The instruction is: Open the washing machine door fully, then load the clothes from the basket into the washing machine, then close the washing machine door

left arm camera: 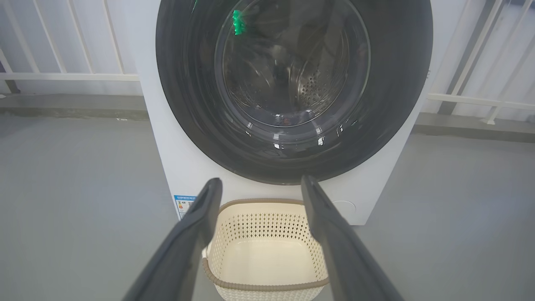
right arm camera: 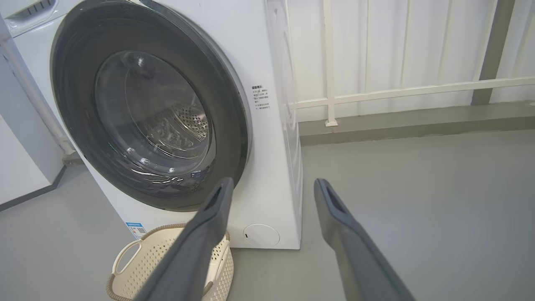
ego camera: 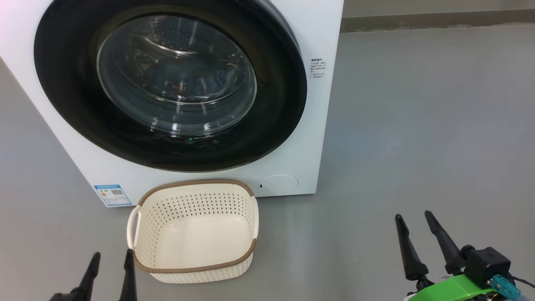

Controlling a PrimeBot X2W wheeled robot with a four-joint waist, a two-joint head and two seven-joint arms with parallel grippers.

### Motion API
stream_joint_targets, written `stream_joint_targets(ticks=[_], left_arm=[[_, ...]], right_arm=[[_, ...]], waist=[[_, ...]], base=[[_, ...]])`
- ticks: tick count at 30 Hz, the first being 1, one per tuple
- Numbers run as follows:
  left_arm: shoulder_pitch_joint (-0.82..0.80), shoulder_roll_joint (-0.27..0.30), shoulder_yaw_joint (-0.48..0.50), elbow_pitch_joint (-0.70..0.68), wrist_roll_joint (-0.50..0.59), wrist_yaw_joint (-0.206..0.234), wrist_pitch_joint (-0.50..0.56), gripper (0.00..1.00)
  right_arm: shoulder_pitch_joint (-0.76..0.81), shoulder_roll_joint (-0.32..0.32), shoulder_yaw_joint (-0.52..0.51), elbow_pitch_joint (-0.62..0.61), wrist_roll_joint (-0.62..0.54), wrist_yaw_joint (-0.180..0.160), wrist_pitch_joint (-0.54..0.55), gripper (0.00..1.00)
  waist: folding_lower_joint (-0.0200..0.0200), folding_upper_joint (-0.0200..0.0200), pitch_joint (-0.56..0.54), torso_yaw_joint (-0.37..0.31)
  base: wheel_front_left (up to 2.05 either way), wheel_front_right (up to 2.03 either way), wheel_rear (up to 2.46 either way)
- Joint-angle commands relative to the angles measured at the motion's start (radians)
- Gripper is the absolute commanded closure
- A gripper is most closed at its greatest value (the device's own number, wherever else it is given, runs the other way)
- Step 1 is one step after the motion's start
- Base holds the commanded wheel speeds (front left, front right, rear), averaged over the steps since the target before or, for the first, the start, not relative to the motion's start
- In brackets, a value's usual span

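Note:
The washing machine (ego camera: 319,125) stands straight ahead, its door (ego camera: 278,104) lying flat against the white front. Behind the glass bowl the steel drum shows dimly; I cannot make out the clothes there. On the floor before the machine sits the basket (ego camera: 196,183), with nothing in it. My left gripper (ego camera: 113,255) is open just left of the basket's near corner. My right gripper (ego camera: 413,216) is open over bare floor to the right. The left wrist view has the left gripper (left arm camera: 261,182) above the basket (left arm camera: 263,201) and facing the door (left arm camera: 388,83). The right gripper (right arm camera: 273,181) points at the machine's lower right corner (right arm camera: 271,167).
Grey floor (ego camera: 418,125) stretches to the right of the machine. A blue label (ego camera: 112,195) and a round filter cap (ego camera: 278,184) mark its lower front. White railing (right arm camera: 376,90) runs along the back wall. Another white unit (right arm camera: 21,167) stands left of the machine.

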Motion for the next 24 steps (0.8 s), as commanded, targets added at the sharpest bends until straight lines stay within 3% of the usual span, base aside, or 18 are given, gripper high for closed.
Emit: stream_joint_targets(ticks=[1,24], left_arm=[[-0.006,0.010,0.038,-0.020,0.015,0.004,-0.006,0.00],[0.007,0.009,0.011,-0.054,0.008,0.042,-0.006,0.00]], right_arm=[[-0.010,0.000,0.016,-0.031,-0.002,-0.006,-0.005,0.00],[0.003,0.000,0.008,-0.033,-0.003,-0.006,-0.005,0.00]], waist=[[0.0000,-0.0001,-0.001,0.002],[0.0000,-0.0001,-0.001,0.005]], base=[[0.00,0.00,0.00],[0.00,0.00,0.00]])
